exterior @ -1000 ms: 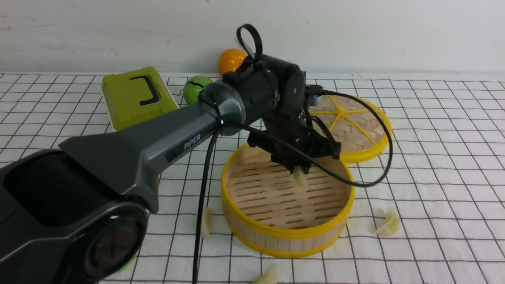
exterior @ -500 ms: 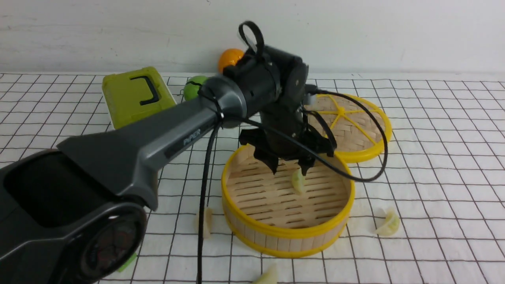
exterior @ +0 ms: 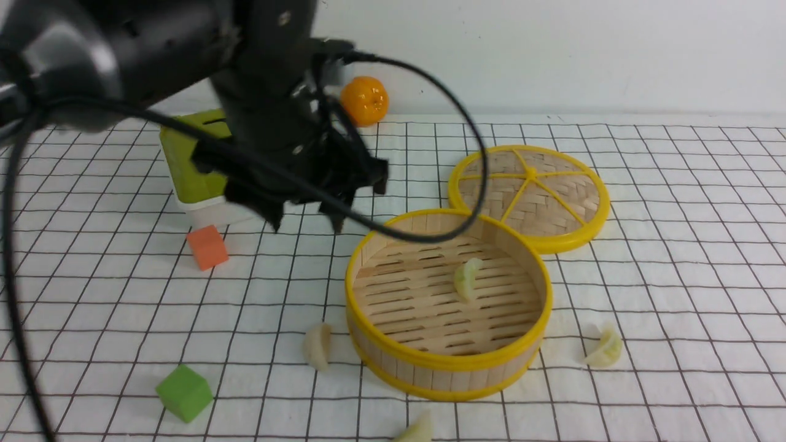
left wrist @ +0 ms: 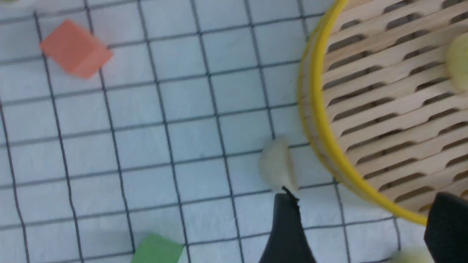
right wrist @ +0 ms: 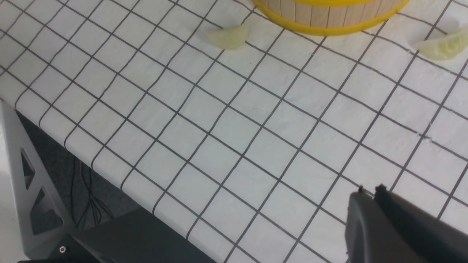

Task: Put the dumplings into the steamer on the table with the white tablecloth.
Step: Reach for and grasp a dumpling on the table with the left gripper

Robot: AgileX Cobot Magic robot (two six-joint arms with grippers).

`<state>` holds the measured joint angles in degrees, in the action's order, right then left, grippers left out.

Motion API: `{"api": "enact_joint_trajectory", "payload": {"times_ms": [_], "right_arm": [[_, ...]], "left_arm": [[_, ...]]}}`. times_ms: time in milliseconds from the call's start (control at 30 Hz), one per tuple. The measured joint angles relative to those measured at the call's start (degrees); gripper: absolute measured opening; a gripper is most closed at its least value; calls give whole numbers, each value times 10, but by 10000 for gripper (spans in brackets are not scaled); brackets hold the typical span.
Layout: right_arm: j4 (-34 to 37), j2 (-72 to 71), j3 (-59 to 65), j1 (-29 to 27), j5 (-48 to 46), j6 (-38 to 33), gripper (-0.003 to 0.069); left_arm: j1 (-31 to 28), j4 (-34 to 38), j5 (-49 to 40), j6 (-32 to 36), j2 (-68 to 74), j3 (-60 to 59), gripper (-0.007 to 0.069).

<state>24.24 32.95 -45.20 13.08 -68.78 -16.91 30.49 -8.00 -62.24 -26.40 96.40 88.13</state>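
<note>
The round bamboo steamer (exterior: 442, 374) stands mid-table on the white gridded tablecloth (exterior: 675, 276). One dumpling (exterior: 466, 279) lies on its slatted floor. Three dumplings lie on the cloth: one left of the steamer (exterior: 318, 345), one right of it (exterior: 605, 348), one at the near edge (exterior: 417, 430). My left gripper (exterior: 307, 226) hangs open and empty, raised, left of the steamer. In the left wrist view the gripper (left wrist: 367, 197) straddles the steamer's rim (left wrist: 321, 120), one finger by a dumpling (left wrist: 276, 166). My right gripper (right wrist: 370, 190) is shut and empty, high over the cloth.
A flat woven lid (exterior: 531, 196) lies behind the steamer to the right. A green box (exterior: 184, 159) and an orange fruit (exterior: 364, 100) sit at the back. An orange cube (exterior: 207, 247) and a green cube (exterior: 184, 393) lie at the left. The table's near edge (right wrist: 73, 146) shows in the right wrist view.
My left gripper opened over the steamer and dropped the dumpling onto its floor. It then rose and swung left, clear of the steamer.
</note>
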Motion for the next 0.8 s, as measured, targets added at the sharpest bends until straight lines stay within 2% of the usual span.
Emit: {"api": "enact_joint_trajectory", "payload": {"times_ms": [133,267,567,667,800], "right_arm": [[0,0,0,0,9,0,31],[0,0,0,0,19,0,31],[0,0,0,0,16,0,38],[0,0,0,0,8,0,40],[0,0,0,0,-2,0,41]], "left_arm": [[-24,21,76,-9,-39,-137,477],[-29,23,153,-9,-27,-206,477],[-30,26,244,-9,63,-207,461],[-30,26,256,-9,84,-206,440],[-30,36,283,-9,110,-205,373]]}}
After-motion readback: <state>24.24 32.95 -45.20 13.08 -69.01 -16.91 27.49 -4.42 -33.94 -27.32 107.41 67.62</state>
